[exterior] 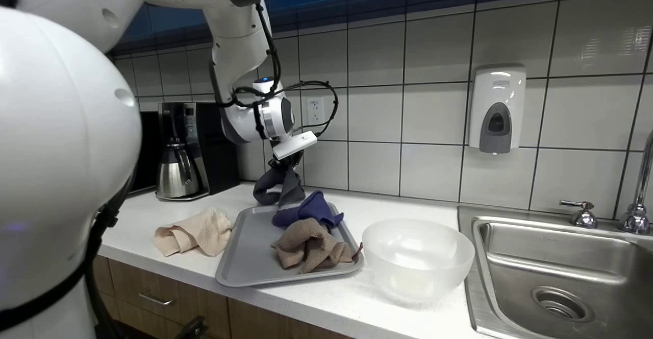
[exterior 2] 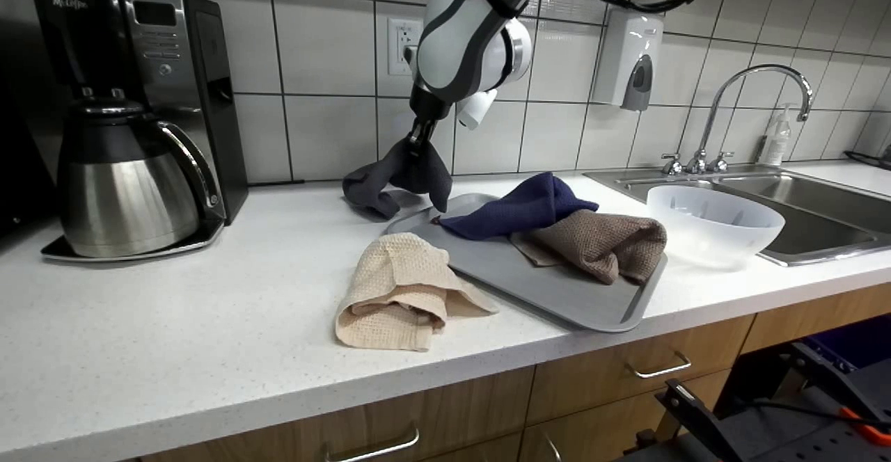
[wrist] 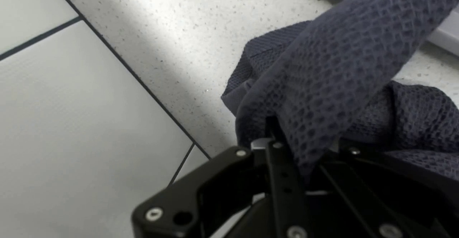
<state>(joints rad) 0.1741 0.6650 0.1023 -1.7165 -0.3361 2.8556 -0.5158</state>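
My gripper [exterior: 286, 162] is shut on a dark grey waffle cloth [exterior: 292, 187] beside the back wall. In an exterior view the gripper [exterior 2: 416, 143] points down and the cloth [exterior 2: 390, 177] hangs in folds near the counter, by the tray's back corner. In the wrist view the cloth [wrist: 333, 73] bunches up between the fingers [wrist: 299, 152] and hides part of the fingertips. A grey tray [exterior: 247, 257] holds a navy cloth [exterior: 312, 209] and a brown cloth [exterior: 306, 242]. A beige cloth [exterior 2: 404, 288] lies crumpled on the counter beside the tray.
A translucent bowl [exterior: 418, 262] stands between the tray and the steel sink [exterior: 472, 277]. A coffee maker [exterior 2: 132, 170] with a steel carafe stands at the counter's far end. The tiled wall [exterior: 375, 160] rises close behind the gripper. A soap dispenser [exterior: 497, 106] hangs on it.
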